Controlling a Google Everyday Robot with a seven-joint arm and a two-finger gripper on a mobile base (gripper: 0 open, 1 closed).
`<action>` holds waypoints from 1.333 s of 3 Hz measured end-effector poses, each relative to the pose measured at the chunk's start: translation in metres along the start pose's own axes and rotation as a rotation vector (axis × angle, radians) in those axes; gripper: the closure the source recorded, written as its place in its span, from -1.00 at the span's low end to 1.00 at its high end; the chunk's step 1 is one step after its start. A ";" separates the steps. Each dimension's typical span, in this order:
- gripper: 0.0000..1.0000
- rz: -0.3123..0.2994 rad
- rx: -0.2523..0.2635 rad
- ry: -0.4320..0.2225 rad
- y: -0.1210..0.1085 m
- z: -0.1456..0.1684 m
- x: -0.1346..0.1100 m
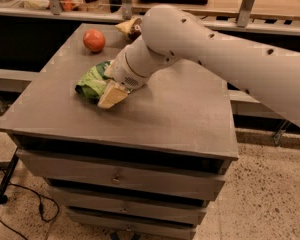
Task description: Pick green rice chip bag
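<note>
The green rice chip bag (91,83) lies crumpled on the grey cabinet top (180,109), left of centre. My gripper (111,96) is at the bag's right edge, low over the surface, and its tan tip touches or overlaps the bag. My white arm (225,49) reaches in from the upper right and hides the bag's right part.
A round orange-red fruit (94,40) sits at the far left of the top. A brown-and-yellow snack bag (130,27) peeks out behind my arm at the far edge. Drawers (120,176) are below, a cable (20,204) lies on the floor at left, and a counter runs behind.
</note>
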State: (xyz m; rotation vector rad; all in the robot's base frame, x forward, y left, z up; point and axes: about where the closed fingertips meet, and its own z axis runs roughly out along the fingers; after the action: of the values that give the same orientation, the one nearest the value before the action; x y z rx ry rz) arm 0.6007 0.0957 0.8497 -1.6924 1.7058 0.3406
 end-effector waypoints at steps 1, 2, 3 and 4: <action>0.26 0.005 0.005 0.014 0.005 -0.003 0.002; 0.74 0.011 0.011 0.026 0.008 -0.005 0.003; 1.00 0.030 0.006 -0.006 0.010 -0.013 -0.008; 1.00 0.070 -0.016 -0.097 0.010 -0.026 -0.030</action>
State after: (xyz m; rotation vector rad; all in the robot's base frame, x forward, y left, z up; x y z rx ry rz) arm 0.5805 0.1033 0.8843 -1.6039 1.6977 0.4631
